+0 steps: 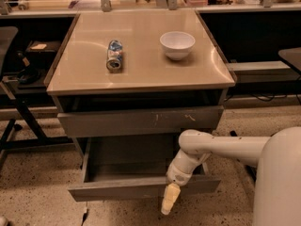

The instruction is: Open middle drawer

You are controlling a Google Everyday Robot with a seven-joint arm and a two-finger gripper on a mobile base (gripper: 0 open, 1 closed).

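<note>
1 arm [230,149] in view, white, coming in from the robot body [280,182] at lower right and running roughly level toward the left. It bends down at a rounded joint [190,142], then the wrist [180,171] angles down and slightly left. Gripper [170,198] hangs off the wrist at bottom centre-right of the view, pale yellow, pointing down, its tip the arm's lowest point.
</note>
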